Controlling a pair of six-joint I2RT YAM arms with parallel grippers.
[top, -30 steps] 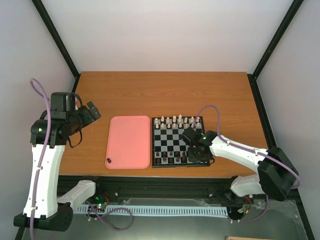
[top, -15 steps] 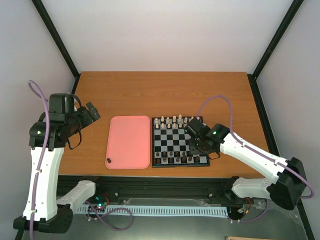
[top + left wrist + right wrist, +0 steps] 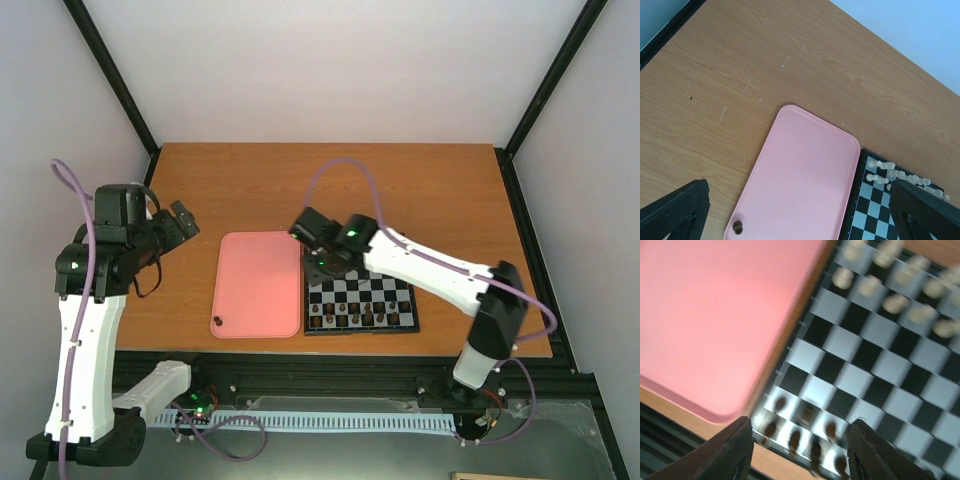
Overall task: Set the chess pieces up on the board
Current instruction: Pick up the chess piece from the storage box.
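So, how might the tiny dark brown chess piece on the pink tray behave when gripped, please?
The dark brown chess piece looks tiny, so likely light and tippy. The pink tray looks smooth, so it may slide.

A pink tray [image 3: 805, 175] lies flat on the wooden table [image 3: 790, 60], cream pieces [image 3: 890, 172] nearby.

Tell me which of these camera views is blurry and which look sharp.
Right wrist: blurred, the chessboard squares soft and the cream-white pieces smeared into blobs. Left wrist: sharp, the table wood grain and the pink tray rim crisp. Top external: clear, evenly lit, no harsh glare.
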